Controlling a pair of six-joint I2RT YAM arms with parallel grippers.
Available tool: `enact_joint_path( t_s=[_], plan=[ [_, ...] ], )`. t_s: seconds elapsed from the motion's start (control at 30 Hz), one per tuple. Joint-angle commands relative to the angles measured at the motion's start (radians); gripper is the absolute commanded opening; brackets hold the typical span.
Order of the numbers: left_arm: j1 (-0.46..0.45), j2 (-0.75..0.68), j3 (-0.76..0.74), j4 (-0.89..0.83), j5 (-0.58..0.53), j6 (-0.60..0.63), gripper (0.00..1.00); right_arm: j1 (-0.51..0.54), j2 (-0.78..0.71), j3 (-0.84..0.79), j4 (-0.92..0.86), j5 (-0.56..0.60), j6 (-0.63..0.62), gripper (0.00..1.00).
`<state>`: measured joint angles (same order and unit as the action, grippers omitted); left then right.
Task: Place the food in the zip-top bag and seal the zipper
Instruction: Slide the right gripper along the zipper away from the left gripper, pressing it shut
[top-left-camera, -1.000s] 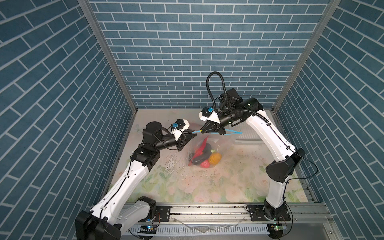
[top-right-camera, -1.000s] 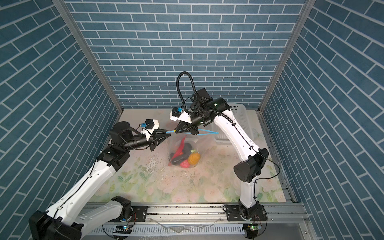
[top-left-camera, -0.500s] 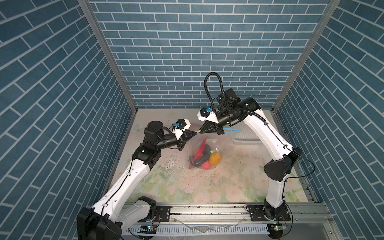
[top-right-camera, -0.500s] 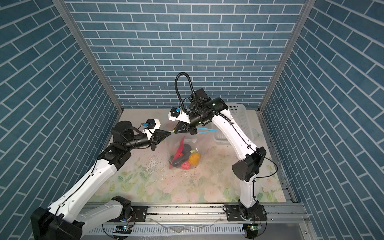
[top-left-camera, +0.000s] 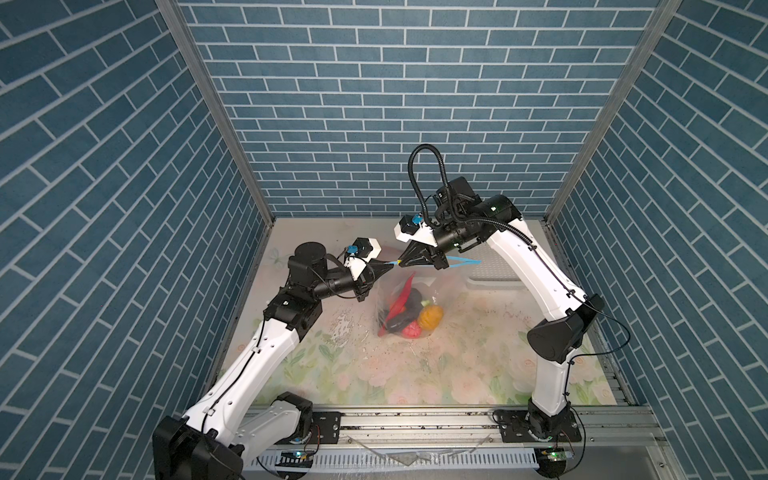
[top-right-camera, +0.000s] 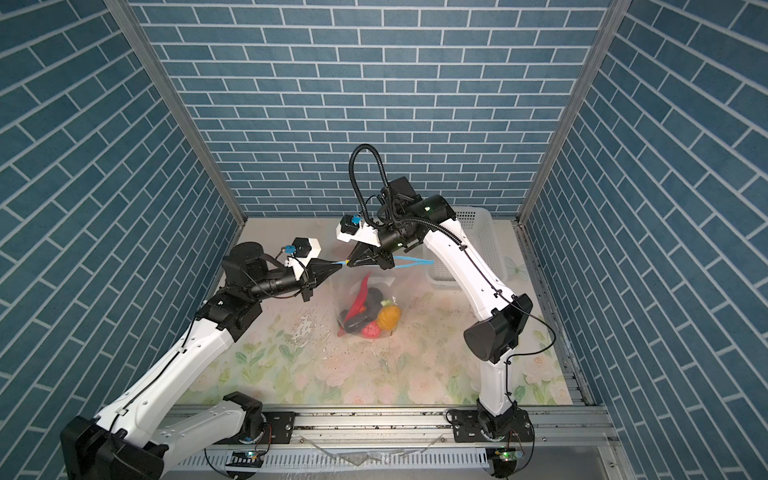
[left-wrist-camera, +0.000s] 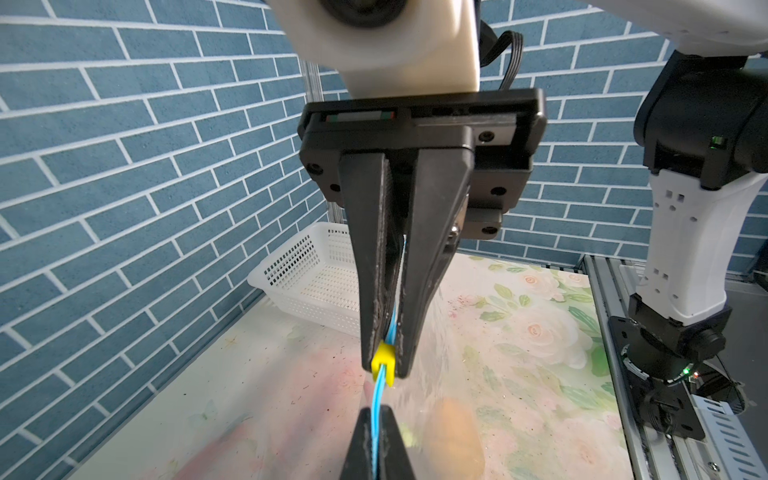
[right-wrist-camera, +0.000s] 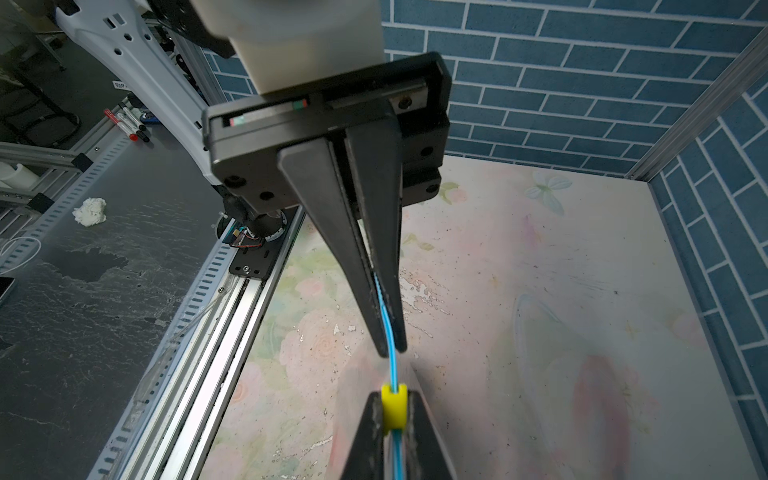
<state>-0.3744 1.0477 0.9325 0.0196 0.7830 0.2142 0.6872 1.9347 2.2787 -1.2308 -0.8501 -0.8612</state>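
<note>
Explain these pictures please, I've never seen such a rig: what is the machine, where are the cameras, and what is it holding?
Two white robot arms stand at a flowery table, each ending in a two-fingered gripper. Two pictures look down from overhead; the other two come from a camera on each wrist, each facing the opposite gripper. The left gripper is shut on the blue zipper of a clear bag; the right gripper is shut on its yellow slider beside it. The bag hangs below with toy food inside: a red chili, a dark eggplant, an orange lump, a pink lump. A white basket stands at the back.
</note>
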Motion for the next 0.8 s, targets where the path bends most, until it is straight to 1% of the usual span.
enact_joint_path(
  t_s=[0.0,0.37,0.63,0.77],
  plan=[
    [-0.002,-0.034,-0.004,-0.006,-0.071,0.017,0.0,0.0,0.01,0.052,-0.027,0.009,-0.013,0.0],
    [0.003,-0.051,-0.038,-0.024,-0.201,0.047,0.0,-0.043,-0.002,0.037,-0.048,0.061,0.004,0.0],
    [0.022,-0.082,-0.08,-0.003,-0.265,0.06,0.0,-0.075,-0.025,-0.002,-0.049,0.078,0.005,0.0],
    [0.034,-0.09,-0.079,-0.012,-0.291,0.06,0.0,-0.097,-0.043,-0.03,-0.042,0.07,0.001,0.0]
  ],
)
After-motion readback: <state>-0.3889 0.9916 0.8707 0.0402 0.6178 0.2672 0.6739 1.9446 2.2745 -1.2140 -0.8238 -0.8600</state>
